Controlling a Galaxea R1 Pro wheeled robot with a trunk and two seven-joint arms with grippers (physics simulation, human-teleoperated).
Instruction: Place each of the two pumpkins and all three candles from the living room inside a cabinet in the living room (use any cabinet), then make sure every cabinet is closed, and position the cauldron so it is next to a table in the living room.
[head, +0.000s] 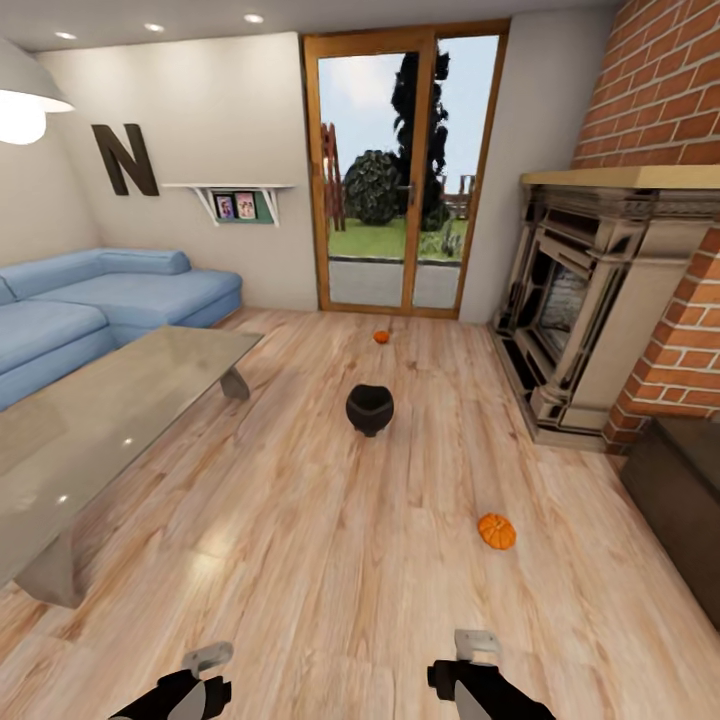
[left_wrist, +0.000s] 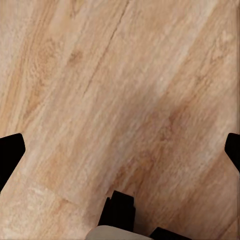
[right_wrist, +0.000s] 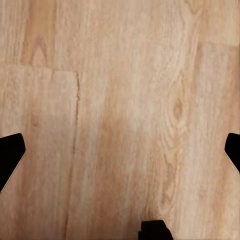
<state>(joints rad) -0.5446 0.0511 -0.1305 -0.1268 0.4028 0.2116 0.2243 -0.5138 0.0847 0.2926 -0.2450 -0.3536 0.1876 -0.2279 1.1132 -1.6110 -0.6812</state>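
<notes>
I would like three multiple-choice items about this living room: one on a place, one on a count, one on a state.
1. Where does the cauldron stand?
A. on the glass table
B. on the wood floor
C. on the sofa

2. How many pumpkins show on the floor?
A. one
B. two
C. three

3. How are the right gripper's fingers?
A. spread wide
B. shut on a pumpkin
C. shut empty

Key: 1 B, it stands on bare floor beside the table. 2 B, one near, one far. 3 A, right gripper shows only floor between its fingers.

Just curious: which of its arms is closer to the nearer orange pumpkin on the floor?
Right. The right gripper sits just short of the nearer pumpkin; the left gripper is farther off, across the floor.
</notes>
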